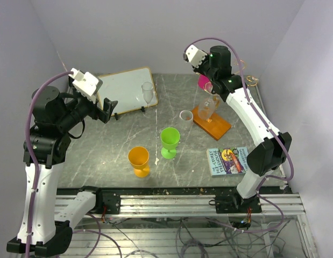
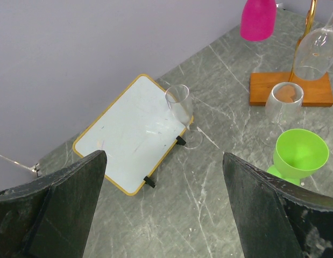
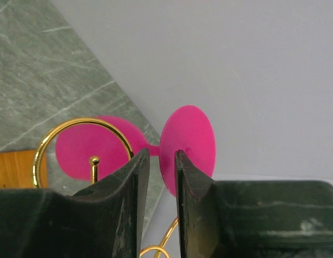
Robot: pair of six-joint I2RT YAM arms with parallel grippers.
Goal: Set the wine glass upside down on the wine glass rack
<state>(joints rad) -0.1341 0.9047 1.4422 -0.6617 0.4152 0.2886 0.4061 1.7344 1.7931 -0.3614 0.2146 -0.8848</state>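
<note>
The wine glass [image 3: 190, 134] is bright pink and hangs upside down on the wine glass rack [image 1: 212, 123], a gold wire stand on an orange base. Its bowl [image 3: 75, 148] shows behind a gold spiral loop [image 3: 66, 125], its foot toward the wall. My right gripper [image 3: 160, 155] is at the stem just under the foot, jaws a narrow gap apart, the foot lying against one fingertip [image 3: 181, 161]. A clear glass [image 1: 208, 107] hangs on the rack too. From above, the pink glass [image 1: 203, 81] sits under my right gripper [image 1: 208, 79]. My left gripper [image 2: 163, 156] hovers wide open and empty.
A white board [image 1: 126, 88] on a stand is at the back left with a clear flute [image 1: 148, 94] beside it. A small clear glass [image 1: 185, 115], a green cup [image 1: 169, 140] and an orange cup [image 1: 139, 159] stand mid-table. A book [image 1: 228, 160] lies front right.
</note>
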